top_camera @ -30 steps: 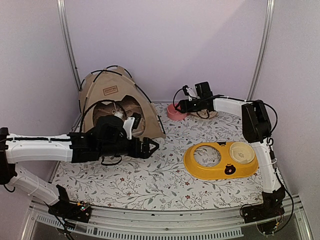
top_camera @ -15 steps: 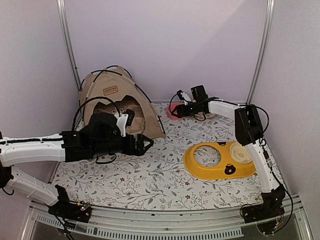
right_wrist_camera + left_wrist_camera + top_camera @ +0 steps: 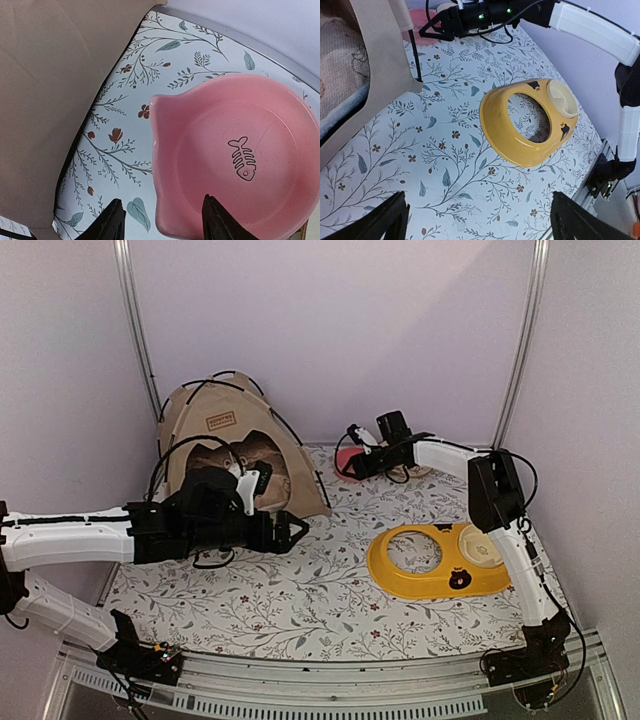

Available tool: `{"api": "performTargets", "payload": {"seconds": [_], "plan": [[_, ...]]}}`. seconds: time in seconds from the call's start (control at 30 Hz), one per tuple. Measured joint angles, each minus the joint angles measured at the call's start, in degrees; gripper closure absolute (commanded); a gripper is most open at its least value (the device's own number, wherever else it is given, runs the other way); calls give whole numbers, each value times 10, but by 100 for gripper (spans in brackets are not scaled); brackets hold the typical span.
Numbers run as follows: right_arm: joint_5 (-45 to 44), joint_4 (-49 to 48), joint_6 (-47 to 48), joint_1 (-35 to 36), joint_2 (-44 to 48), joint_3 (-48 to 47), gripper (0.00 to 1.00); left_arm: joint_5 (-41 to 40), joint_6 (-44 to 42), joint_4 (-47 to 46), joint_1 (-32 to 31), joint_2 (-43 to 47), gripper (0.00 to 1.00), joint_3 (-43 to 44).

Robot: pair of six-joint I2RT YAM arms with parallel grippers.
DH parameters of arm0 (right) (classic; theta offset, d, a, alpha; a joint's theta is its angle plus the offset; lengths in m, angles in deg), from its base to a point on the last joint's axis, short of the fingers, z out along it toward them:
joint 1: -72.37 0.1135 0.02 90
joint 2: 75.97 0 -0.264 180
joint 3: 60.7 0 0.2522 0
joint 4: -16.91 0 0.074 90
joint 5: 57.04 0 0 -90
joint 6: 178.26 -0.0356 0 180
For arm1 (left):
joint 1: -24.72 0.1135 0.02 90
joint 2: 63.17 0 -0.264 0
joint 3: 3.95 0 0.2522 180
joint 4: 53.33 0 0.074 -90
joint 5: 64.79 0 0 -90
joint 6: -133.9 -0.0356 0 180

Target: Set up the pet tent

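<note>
Pale lilac walls (image 3: pixel 330 330) close in the back and sides, with two slim metal posts (image 3: pixel 135 320) in the corners. A floral mat (image 3: pixel 320 610) forms the work surface, and a metal rail (image 3: pixel 330 695) edges its near side.

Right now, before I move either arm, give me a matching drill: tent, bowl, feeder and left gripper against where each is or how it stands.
1 tent
2 bowl
3 feeder
4 left gripper

A open, over the mat
B standing, back left corner
C pink, under the right gripper
D yellow, right side of the mat

Pairs: 1-B, 2-C, 3-D, 4-A
</note>
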Motion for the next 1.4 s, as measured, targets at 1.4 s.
{"api": "performTargets", "payload": {"seconds": [1.4], "plan": [[-147,49,-7,93,186,255,80,-9,6,-28,0,26,0,-22]]}}
